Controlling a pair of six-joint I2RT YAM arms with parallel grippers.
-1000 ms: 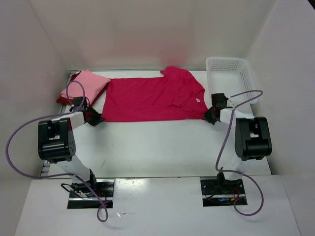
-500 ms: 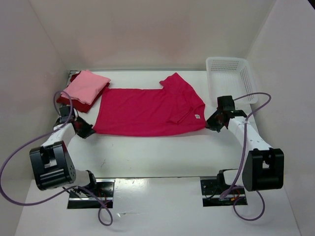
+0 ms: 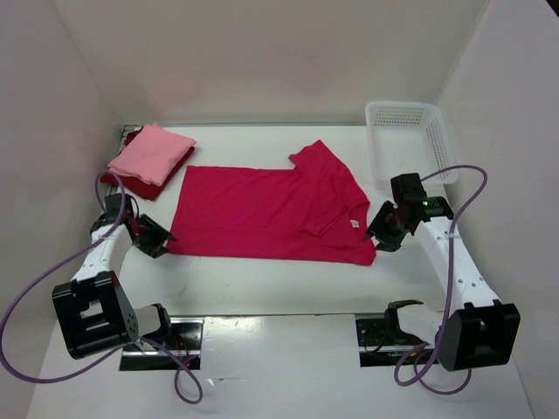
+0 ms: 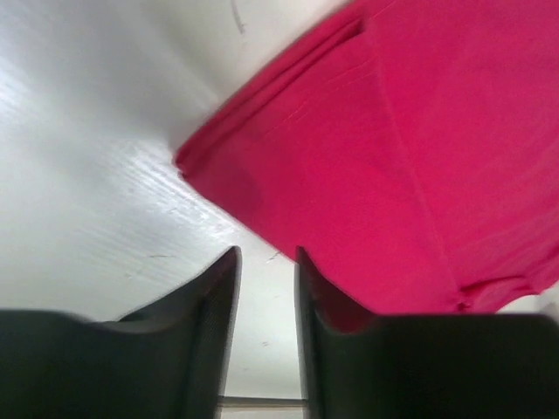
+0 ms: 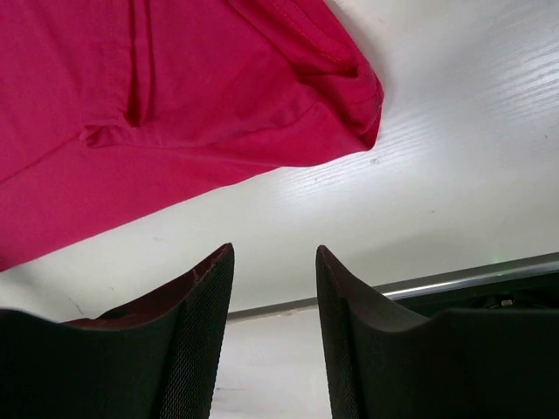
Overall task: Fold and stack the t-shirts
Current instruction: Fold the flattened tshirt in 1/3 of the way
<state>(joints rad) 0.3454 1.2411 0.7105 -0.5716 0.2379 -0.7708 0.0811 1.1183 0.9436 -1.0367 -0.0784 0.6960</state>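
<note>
The left fingers [image 3: 162, 236] are apart, and nothing is between them. Only bare white tabletop [image 3: 262, 284] shows in the gap. They sit low, just beside the left near corner of the bright crimson shirt [image 3: 262, 209]. In the left wrist view, the edge of the shirt lies next to one finger. I cannot tell if it touches.

The right fingers [image 3: 381, 234] are apart too, wider, and hold nothing. The right near corner of the same shirt lies just in front of them, a little bunched up, with a strip of tabletop in between.

The crimson shirt is spread flat across the middle of the tabletop, folded in half the long way. Its neck end is on the right. One short sleeve pokes out toward the back. A small white label [image 3: 354, 224] shows near the collar. Any writing on it is too small to read.

At the back left corner, a folded light pink shirt [image 3: 150, 153] lies on top of a folded dark red shirt [image 3: 122, 180]. At the back right stands a white mesh basket [image 3: 410, 106].
</note>
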